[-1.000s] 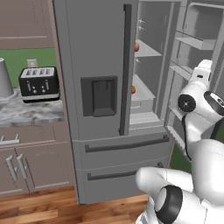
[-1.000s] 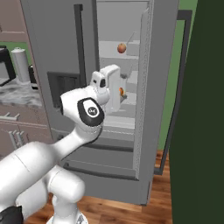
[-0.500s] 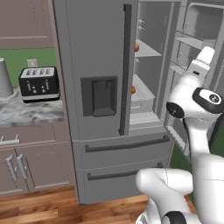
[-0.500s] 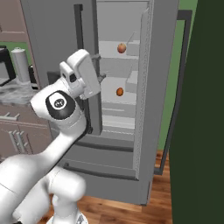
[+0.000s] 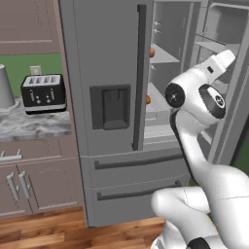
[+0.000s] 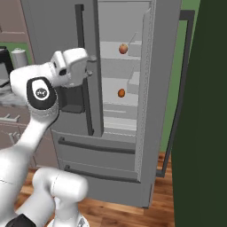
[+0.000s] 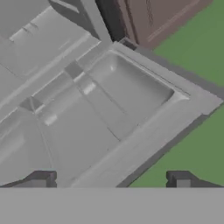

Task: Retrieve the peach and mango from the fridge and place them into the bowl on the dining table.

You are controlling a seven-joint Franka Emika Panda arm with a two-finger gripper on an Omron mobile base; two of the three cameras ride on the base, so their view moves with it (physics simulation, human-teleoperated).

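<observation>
The fridge [image 5: 109, 73] stands with its left door shut and its right door [image 5: 228, 97] swung open. Inside, a reddish round fruit [image 6: 123, 48] lies on an upper shelf and an orange one [image 6: 121, 93] on the shelf below; which is the peach and which the mango I cannot tell. Both also show past the left door's edge, the upper fruit [image 5: 151, 51] and the lower fruit [image 5: 148, 99]. My gripper [image 6: 90, 66] hangs in front of the shut left door, left of the fruit and apart from it. The hand view faces the open door's bins, and the gripper [image 7: 110, 179] is open, with nothing between its fingertips [image 7: 41, 177]. Bowl and dining table are out of view.
A black toaster [image 5: 44, 92] and a grey canister [image 5: 6, 87] stand on the marbled counter [image 5: 29, 129] left of the fridge, above brown cabinets [image 5: 29, 185]. A dark green panel [image 6: 201, 133] closes off the right side. Two drawers [image 5: 136, 180] sit low on the fridge.
The arm has swung: in the right base view the hand went from in front of the open compartment leftward to the shut door. The jaws stayed open and the fruit did not move.
</observation>
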